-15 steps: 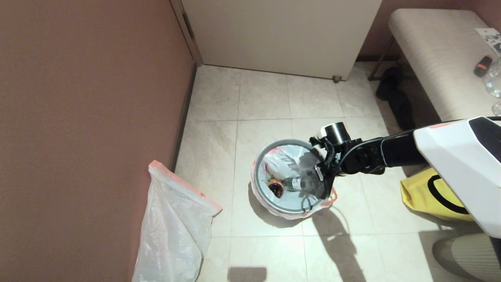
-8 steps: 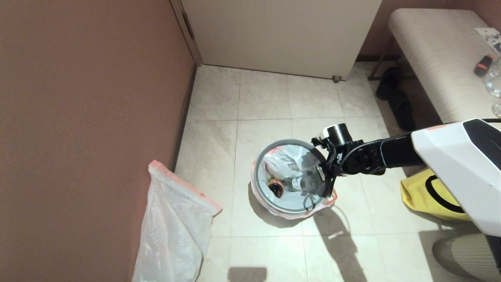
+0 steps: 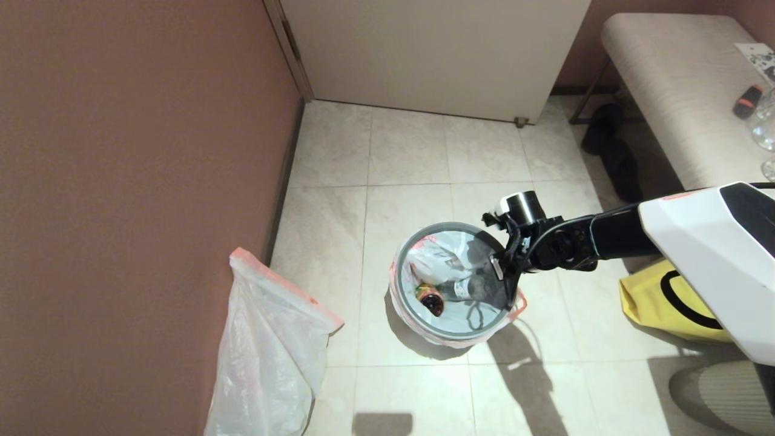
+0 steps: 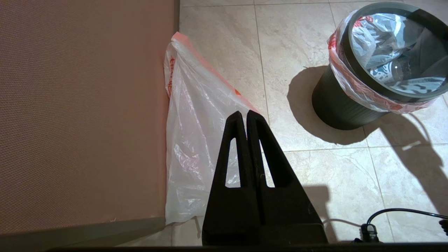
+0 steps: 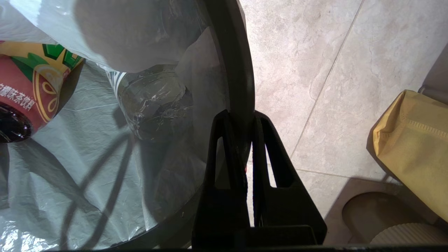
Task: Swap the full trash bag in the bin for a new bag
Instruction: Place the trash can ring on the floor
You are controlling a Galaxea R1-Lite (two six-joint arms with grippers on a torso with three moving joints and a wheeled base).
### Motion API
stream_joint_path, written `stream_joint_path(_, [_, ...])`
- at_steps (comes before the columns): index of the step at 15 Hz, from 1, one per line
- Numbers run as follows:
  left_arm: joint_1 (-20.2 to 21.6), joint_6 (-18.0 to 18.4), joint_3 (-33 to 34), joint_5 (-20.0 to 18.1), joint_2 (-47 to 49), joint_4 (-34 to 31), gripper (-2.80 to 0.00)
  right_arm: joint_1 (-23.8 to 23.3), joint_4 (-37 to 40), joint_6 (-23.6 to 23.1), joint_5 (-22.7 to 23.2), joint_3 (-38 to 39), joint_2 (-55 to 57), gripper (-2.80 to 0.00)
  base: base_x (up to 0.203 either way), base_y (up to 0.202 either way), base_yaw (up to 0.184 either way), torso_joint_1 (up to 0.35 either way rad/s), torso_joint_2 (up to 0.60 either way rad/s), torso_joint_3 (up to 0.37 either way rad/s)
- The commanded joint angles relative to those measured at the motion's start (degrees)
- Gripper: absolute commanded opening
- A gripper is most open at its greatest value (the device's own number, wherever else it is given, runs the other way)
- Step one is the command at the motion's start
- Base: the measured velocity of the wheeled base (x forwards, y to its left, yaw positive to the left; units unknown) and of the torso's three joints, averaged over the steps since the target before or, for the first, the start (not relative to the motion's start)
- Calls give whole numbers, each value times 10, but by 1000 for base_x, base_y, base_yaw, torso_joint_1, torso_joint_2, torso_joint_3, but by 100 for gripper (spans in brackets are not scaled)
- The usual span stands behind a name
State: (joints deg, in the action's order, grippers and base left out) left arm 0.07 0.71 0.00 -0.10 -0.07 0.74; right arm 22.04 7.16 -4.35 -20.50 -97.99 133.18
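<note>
The bin [image 4: 336, 108] is a small black bucket standing on the tiled floor. Its grey hoop rim [image 3: 398, 284] clamps the full trash bag [image 3: 445, 254], whose pink-red hem hangs outside. A clear bottle [image 3: 463, 287] and a lemon-tea bottle [image 3: 431, 300] lie inside the bag. My right gripper [image 3: 505, 284] is shut on the right side of the hoop rim [image 5: 232, 63], one finger inside and one outside. The new bag [image 3: 266, 357] leans limp against the left wall. My left gripper [image 4: 244, 113] hangs shut and empty above that new bag [image 4: 196, 133].
A yellow bag [image 3: 666, 303] sits on the floor right of the bin. A padded bench [image 3: 678, 91] runs along the right, with dark shoes [image 3: 611, 151] beside it. The brown wall [image 3: 121, 181] bounds the left and a white door [image 3: 436, 54] stands at the back.
My right gripper barely moved, then closed on the hoop rim. Hoop and both bottles have shifted slightly right and toward me.
</note>
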Motion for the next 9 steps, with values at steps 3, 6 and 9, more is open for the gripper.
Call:
stream_joint_path(3, [0,0,0,0,1,0,-280,3,1,0,-1,8,-26,-280,0,0,0,0,0,0])
stream_joint_path(6, [0,0,0,0,1,0,-280,7,1,0,-1,32,-49,-280,0,0,0,0,0,0])
stream_joint_path(9, [0,0,0,0,1,0,-280,18,1,0,-1,59,-81,-280,0,0,0,0,0,0])
